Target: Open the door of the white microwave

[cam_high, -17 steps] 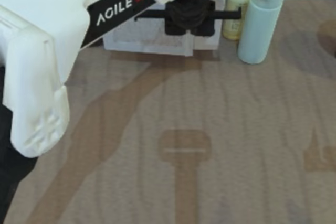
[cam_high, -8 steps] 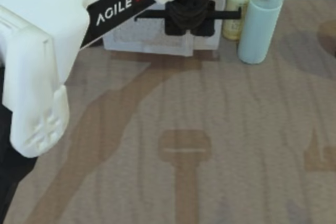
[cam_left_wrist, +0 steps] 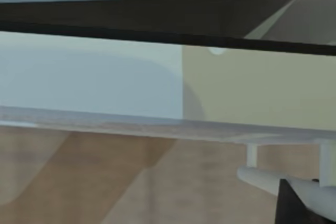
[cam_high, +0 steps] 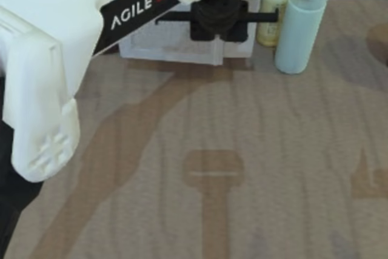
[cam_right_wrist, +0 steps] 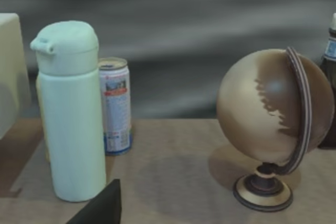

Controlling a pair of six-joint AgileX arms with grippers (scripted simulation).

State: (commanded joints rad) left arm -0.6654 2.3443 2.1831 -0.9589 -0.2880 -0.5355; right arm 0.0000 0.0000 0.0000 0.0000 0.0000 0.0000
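The white microwave (cam_high: 237, 50) stands at the table's far edge, a little left of centre, mostly under my left arm. Its door (cam_high: 173, 47) with the grey speckled window faces the front and stands slightly ajar. My left gripper (cam_high: 218, 27) hovers right at the door's right edge. In the left wrist view a dark tip of that gripper (cam_left_wrist: 302, 208) overlaps the door's white bar handle (cam_left_wrist: 265, 177), below the door's grey face (cam_left_wrist: 131, 124). My right gripper (cam_right_wrist: 100, 208) shows only in its own wrist view, parked off to the right and holding nothing I can see.
A tall mint bottle (cam_high: 301, 22) and a small yellow bottle (cam_high: 273, 13) stand just right of the microwave. The right wrist view adds a drinks can (cam_right_wrist: 115, 106) behind the mint bottle, a brown globe (cam_right_wrist: 268, 124) and a dark bottle (cam_right_wrist: 329, 77) farther right.
Almost nothing: my left arm's near link has shifted very slightly, while the gripper and the door stay where they were.
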